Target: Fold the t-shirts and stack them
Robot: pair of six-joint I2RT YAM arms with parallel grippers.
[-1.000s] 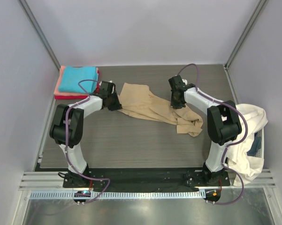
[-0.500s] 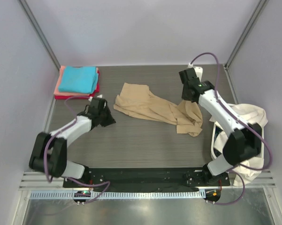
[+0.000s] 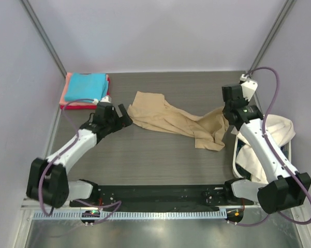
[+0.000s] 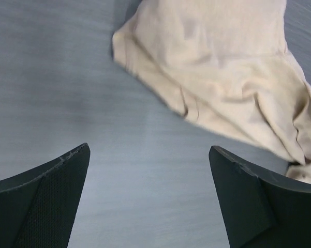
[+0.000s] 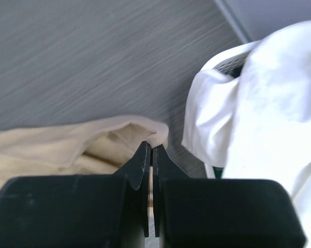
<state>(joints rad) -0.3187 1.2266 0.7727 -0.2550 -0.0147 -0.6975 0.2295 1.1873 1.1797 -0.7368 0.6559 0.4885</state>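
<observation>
A large tan t-shirt (image 3: 171, 119) lies crumpled across the middle of the table. My right gripper (image 3: 228, 123) is shut on its right edge (image 5: 154, 135) and holds that edge up off the table. My left gripper (image 3: 125, 114) stands open just left of the shirt's left corner (image 4: 125, 46), with only bare table between its fingers. A folded stack sits at the far left: a turquoise t-shirt (image 3: 85, 87) on top, a salmon-pink one (image 3: 68, 88) and a red one (image 3: 77, 106) under it. Cream-white t-shirts (image 3: 271, 147) hang over the basket on the right.
A white plastic basket (image 3: 235, 154) stands at the table's right edge, mostly covered by the white cloth (image 5: 269, 103). Grey walls close in the table at the back and on both sides. The arm bases sit on a black plate (image 3: 160, 194) at the near edge.
My left gripper let go and opened, having pulled back from the tan shirt and then come back up to its left corner. My right gripper carried the shirt's right edge to the right, toward the basket.
</observation>
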